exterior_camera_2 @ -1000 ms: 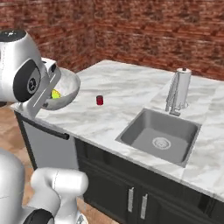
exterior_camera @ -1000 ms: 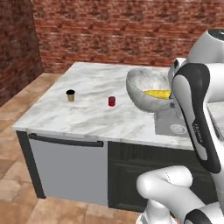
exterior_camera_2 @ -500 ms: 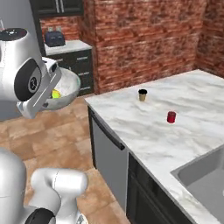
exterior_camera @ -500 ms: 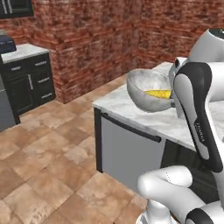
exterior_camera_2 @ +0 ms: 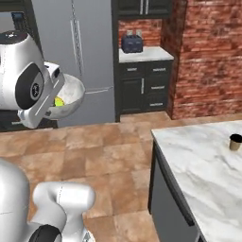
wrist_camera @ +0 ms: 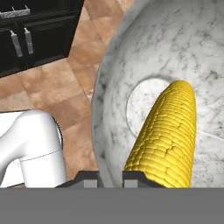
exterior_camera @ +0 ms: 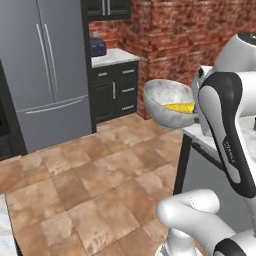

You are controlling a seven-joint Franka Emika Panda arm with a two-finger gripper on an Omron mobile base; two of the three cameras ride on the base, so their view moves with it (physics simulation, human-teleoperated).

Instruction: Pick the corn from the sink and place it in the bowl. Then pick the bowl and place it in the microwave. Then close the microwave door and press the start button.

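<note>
We carry the bowl (exterior_camera: 170, 102) clamped by its rim in the gripper (wrist_camera: 110, 176), high over the tile floor (exterior_camera: 90, 175) and off the marble counter (exterior_camera_2: 208, 165), corn (wrist_camera: 166, 135) inside it; microwave placing, door and start remain.

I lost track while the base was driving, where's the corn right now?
The corn lies inside the bowl, which the pincer holds by its rim, above the tiled floor, left of the counter in the left base view.
</note>
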